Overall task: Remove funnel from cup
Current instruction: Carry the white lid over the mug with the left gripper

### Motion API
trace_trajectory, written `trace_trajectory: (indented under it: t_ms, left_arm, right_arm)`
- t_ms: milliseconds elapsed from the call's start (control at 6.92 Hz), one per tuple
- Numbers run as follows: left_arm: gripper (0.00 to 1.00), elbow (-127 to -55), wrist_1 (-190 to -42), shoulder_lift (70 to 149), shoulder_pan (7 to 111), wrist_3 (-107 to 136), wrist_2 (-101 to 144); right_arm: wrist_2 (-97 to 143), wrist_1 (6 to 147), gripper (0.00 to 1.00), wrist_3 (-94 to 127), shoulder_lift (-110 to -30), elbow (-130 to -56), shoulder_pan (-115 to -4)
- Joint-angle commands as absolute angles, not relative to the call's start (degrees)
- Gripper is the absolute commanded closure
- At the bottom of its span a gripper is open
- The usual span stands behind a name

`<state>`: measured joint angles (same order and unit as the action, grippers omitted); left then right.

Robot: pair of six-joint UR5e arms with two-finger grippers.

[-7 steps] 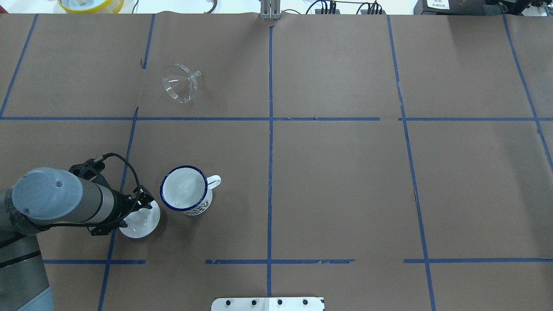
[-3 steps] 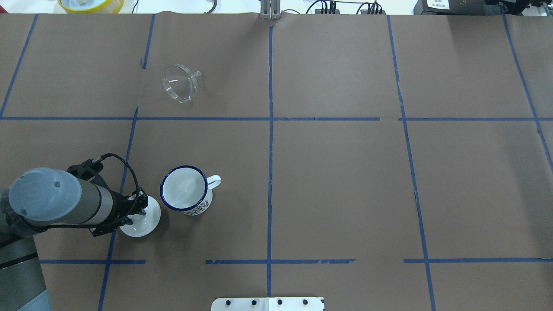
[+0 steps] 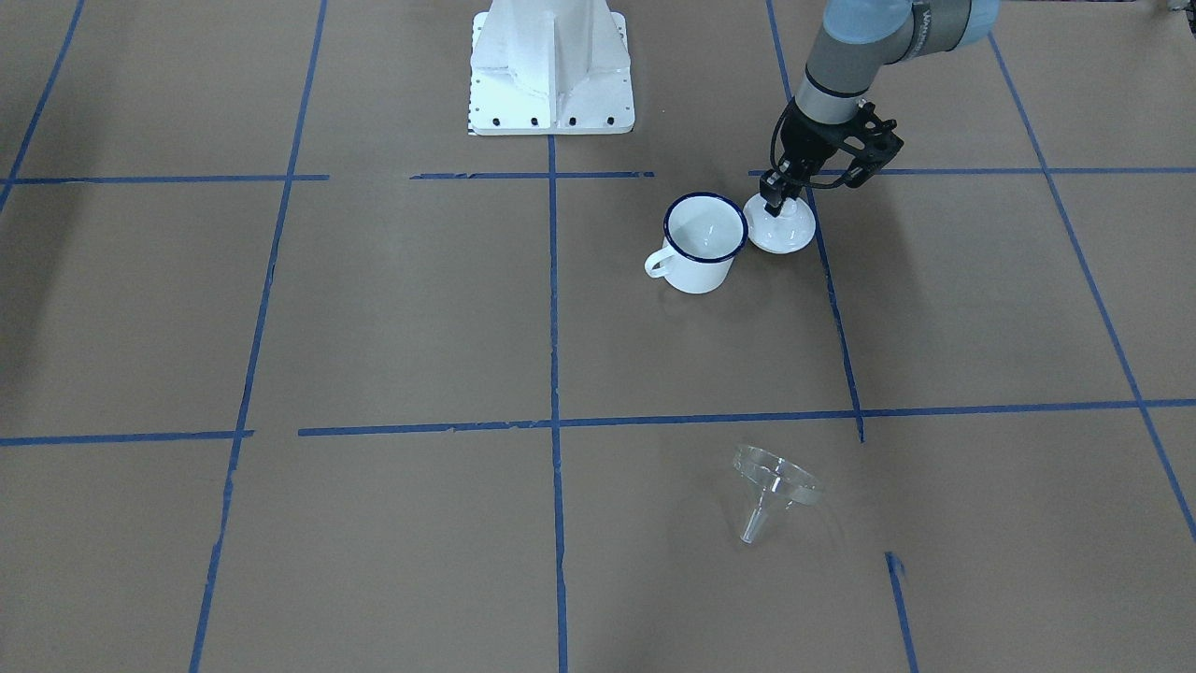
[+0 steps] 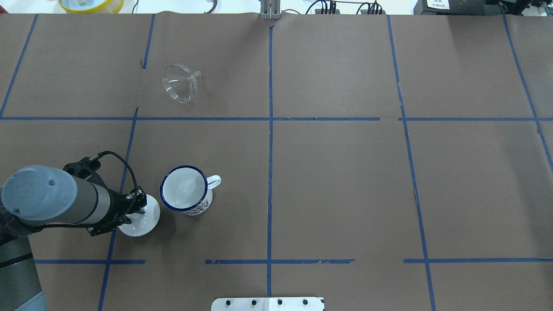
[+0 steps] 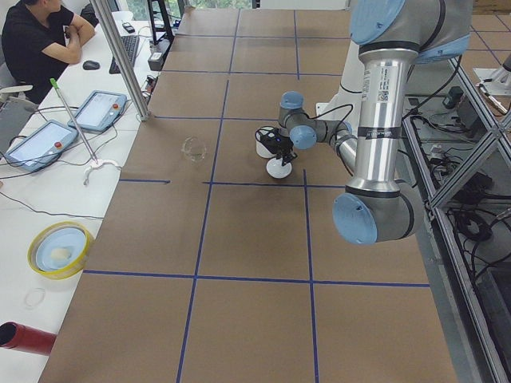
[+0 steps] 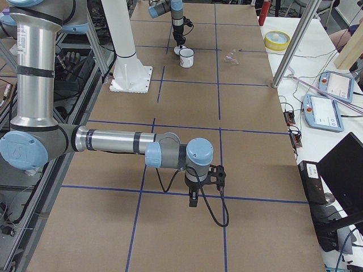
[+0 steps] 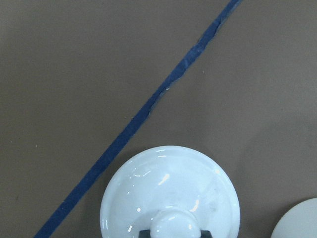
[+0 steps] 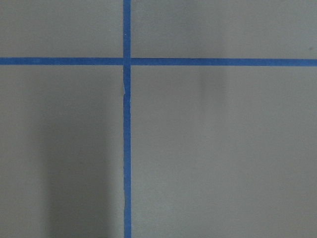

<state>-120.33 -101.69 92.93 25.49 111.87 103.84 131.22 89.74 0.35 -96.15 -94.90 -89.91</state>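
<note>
On the brown paper-covered table (image 4: 345,181), the funnel (image 4: 180,83) lay on its side, out of the cup (image 4: 185,190) and well apart from it, in the square farther from the robot. Its wide cone was tipped onto its rim and its short spout pointed away from the robot. The cup stood upright with nothing inside, its handle turned toward the table's middle. A white knobbed lid (image 4: 144,220) sat knob-up just beside the cup, on the robot's left. The left gripper (image 3: 775,206) stood over that lid, its fingers drawn narrow and set against either side of the knob. The right gripper (image 6: 193,199) hung far off, above a crossing of blue tape (image 8: 127,61). It was wide open.
</note>
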Motion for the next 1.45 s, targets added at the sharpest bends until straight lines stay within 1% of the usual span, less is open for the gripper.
trace_trajectory:
  t_ms: [0, 289, 434, 578, 723, 867, 1301]
  left_arm:
    - [1.00, -126.61, -95.22, 92.99, 26.27, 111.88, 103.89]
    - [1.00, -132.60, -89.41, 93.60, 28.29, 111.88, 103.97]
    - [1.00, -132.63, -86.51, 96.82, 28.39, 111.88, 104.06]
    - [1.00, -132.02, -82.31, 101.47, 28.39, 111.80, 104.06]
    - [1.00, -129.66, -77.39, 107.95, 28.21, 111.80, 104.06]
    - [1.00, -127.03, -75.60, 112.02, 28.04, 111.80, 104.15]
    - [1.00, -122.36, -75.41, 115.47, 27.95, 111.10, 104.33]
  right_arm:
    - [131.22, 89.74, 0.00, 0.35, -96.15, -94.83, -89.91]
    - [131.22, 89.74, 0.00, 0.35, -96.15, -94.92, -89.91]
    - [131.22, 89.74, 0.00, 0.35, -96.15, -94.92, -89.91]
    - [131.22, 89.74, 0.00, 0.35, -96.15, -94.92, -89.91]
    - [131.22, 89.74, 0.00, 0.35, -96.15, -94.92, -89.91]
    - [131.22, 89.74, 0.00, 0.35, -96.15, -94.92, -89.91]
    - [131.22, 89.74, 0.00, 0.35, -96.15, -94.92, -89.91]
